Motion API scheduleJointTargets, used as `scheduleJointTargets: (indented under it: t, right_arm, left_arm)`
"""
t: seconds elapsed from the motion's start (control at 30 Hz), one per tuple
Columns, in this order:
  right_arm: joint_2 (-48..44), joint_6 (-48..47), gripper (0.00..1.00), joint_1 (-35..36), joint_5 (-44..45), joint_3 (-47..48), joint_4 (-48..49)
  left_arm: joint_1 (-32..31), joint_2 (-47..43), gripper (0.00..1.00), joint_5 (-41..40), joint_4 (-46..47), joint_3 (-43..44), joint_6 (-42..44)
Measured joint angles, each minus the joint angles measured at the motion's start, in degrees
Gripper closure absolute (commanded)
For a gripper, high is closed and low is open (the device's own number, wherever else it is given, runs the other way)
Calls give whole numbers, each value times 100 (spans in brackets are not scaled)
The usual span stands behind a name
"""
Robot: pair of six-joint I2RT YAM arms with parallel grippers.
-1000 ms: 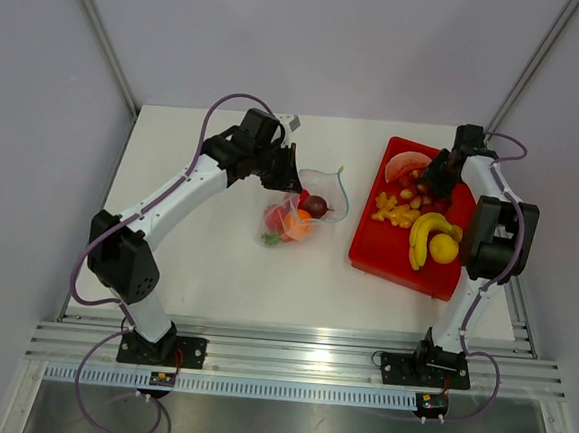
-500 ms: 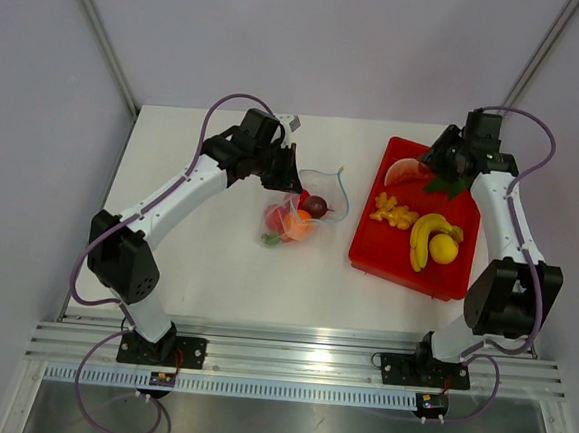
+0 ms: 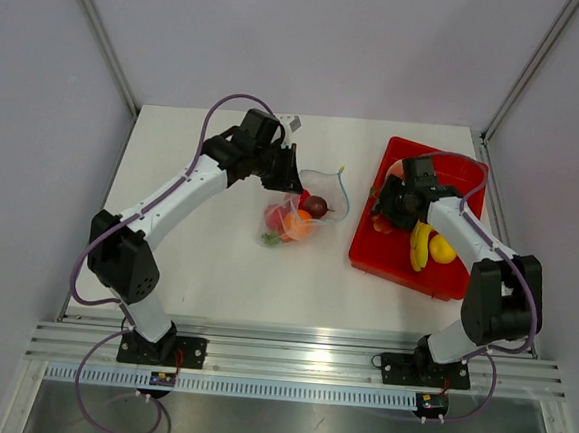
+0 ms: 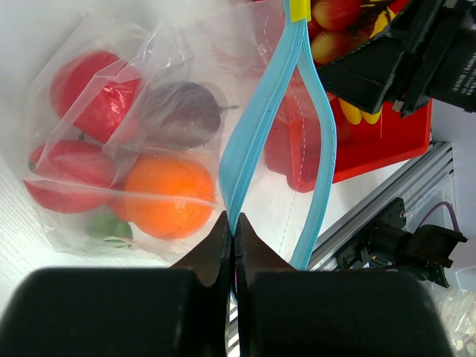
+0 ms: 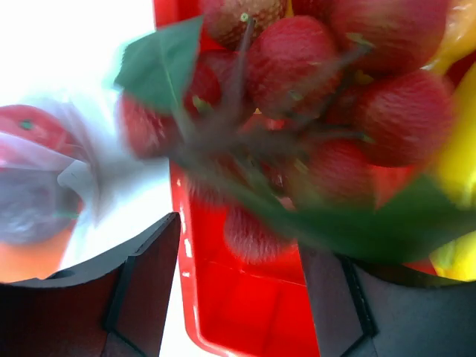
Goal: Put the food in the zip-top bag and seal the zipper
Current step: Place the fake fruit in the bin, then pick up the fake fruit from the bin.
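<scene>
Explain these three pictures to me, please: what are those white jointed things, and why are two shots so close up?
The white jointed things are two robot arms bolted to a table. The wide picture comes from a camera above and behind them. The close-ups come from a small camera on each wrist, looking past that arm's own fingers. The left gripper is shut, pinching the light blue zipper of a clear zip-top bag, which lies on the table, mouth open, holding toy food: red, orange and purple pieces. On the right stands a red tray with a banana and a yellow fruit. The right gripper hangs over the tray's left edge with a bunch of red berries just beyond its open fingers.
</scene>
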Motion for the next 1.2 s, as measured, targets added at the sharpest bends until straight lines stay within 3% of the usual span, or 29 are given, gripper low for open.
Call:
scheduleJointTargets:
  t: [0.2,0.47,0.97,1.2]
  right_arm:
    - [-610,-162,29,0,385,387,-199]
    - [-1392,-240,39,0,905,640,-219]
    - [-640,-1587,43,516,1991,1207,-448]
    - [-184,-1838,40,518,2253,1606,-356]
  left_arm:
    - [0,0,100,44,39,-90,0]
    - [0,0,100,52,39,-90,42]
    - [0,2,100,63,20,-52,44]
    - [0,146,100,223,-111,555,28]
